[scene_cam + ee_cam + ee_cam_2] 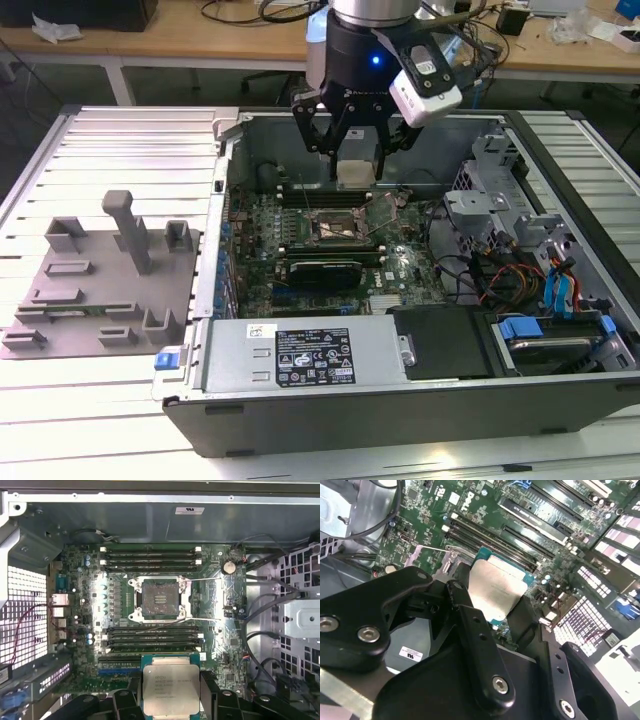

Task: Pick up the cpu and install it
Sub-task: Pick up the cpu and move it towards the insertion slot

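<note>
gripper (356,165) held the cpu (171,689) flat
socket (160,598) lay below, just ahead; squaring the cpu to it likely mattered most.

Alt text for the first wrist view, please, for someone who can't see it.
The gripper holds the cpu, silver top facing the camera, over a green motherboard inside an open computer case. The socket sits open and empty, between rows of memory slots.
</note>
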Tool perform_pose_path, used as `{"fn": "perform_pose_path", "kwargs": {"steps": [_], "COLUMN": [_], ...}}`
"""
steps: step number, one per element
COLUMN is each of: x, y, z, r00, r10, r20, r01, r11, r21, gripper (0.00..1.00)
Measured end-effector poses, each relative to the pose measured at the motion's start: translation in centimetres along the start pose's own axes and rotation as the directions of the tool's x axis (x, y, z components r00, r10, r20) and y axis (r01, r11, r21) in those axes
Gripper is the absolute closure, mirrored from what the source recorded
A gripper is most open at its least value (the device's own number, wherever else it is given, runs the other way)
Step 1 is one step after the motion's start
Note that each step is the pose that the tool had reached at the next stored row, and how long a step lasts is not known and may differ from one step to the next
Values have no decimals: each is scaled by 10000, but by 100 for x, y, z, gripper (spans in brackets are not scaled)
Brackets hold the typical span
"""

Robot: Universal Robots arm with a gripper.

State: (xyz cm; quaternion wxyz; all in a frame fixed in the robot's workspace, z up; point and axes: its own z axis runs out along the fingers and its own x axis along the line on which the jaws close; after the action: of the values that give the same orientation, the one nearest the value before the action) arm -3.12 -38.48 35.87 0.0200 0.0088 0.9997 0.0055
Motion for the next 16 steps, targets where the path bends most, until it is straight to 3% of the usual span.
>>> {"fn": "perform_pose_path", "kwargs": {"steps": [8,16], "x": [-8,-2], "y": [98,155], "z": [144,295], "r00": [10000,10000], "r10": [1,1], "r20": [0,1], "r01": [-1,-1], "r11": [10000,10000], "r21": [0,0], "gripper": [45,45]}}
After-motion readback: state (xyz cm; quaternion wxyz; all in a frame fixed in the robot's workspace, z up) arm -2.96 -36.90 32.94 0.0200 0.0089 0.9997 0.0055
